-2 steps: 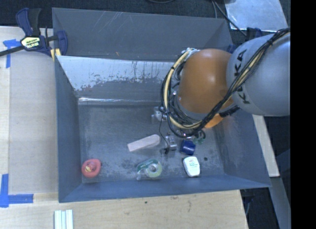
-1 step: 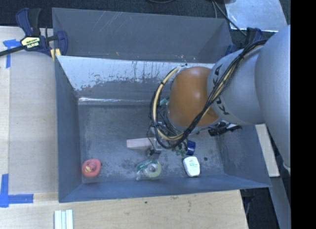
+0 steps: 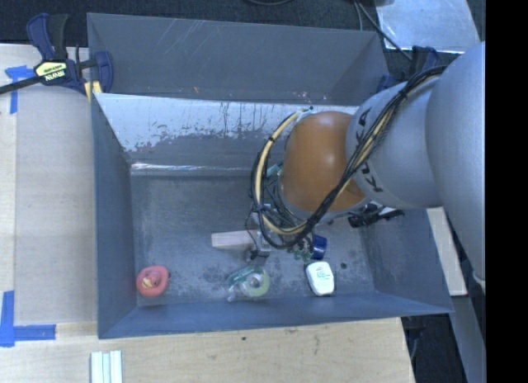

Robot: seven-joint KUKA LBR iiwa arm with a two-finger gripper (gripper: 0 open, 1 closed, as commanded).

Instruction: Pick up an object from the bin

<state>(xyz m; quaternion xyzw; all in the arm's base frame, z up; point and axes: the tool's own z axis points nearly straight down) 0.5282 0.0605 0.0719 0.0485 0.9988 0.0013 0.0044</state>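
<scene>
Arm point(image 3: 412, 150) comes in from right, wrist w/ orange cover point(image 3: 318, 163) tipped down to the bin point(image 3: 111, 208) floor, front-middle. Jaws sit at the right end of a tan flat block point(image 3: 227, 240); touching or just above, can't tell. Cables hide them, so released vs clenched: can't tell either. Block lies flat, clear of the walls, so prob the easiest target (my guess). Other bits lie loose near the front wall: green-clear ring point(image 3: 252, 284) just below the jaws, white pod point(image 3: 320, 278) + small blue bit point(image 3: 318, 247) to the right, pink round thing point(image 3: 153, 280) well apart, left corner.
</scene>
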